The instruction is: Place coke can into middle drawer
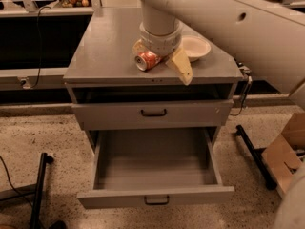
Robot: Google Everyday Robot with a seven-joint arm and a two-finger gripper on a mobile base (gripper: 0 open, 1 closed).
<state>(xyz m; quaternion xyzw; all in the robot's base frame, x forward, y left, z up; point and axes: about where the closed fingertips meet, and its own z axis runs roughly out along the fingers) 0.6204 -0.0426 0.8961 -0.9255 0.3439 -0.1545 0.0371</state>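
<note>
The coke can [147, 60], red-orange and white, lies on its side on the grey cabinet top [105, 56]. My gripper [159, 57] hangs down over it from the big cream arm. Its fingers are open and straddle the can: one cream finger [181, 67] is at the can's right and the other [138, 46] is behind its left end. The middle drawer [157, 168] is pulled out below, with a bare grey floor and a black bar handle [156, 200] on its front.
A cream-white bowl [195, 46] sits on the cabinet top just right of the gripper. The upper drawer front [153, 112] is closed. A cardboard box [286, 151] and a black bar [252, 151] are on the floor at right, and a black stand leg [38, 190] at left.
</note>
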